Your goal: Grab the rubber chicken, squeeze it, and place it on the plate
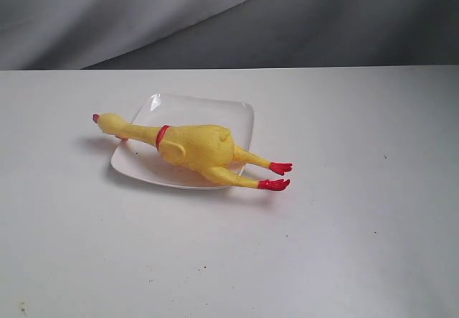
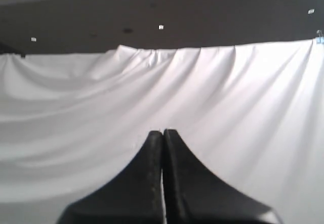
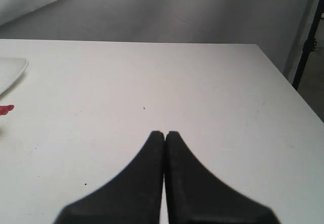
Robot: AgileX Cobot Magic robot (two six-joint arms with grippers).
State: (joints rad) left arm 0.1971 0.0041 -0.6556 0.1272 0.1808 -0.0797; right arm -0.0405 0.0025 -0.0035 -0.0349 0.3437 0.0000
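Rubber chicken (image 1: 195,148): long axis across plate (image 1: 215,110), head overhanging left, 2 feet right, toward right pincer (image 3: 165,133) (likely nearer; closed, empty). Left pincer (image 2: 162,132): closed, empty, facing white drape (image 2: 202,92).

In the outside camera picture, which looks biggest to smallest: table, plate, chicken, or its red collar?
1. the table
2. the plate and the rubber chicken, too close to rank: the chicken is longer, the plate wider
3. the red collar
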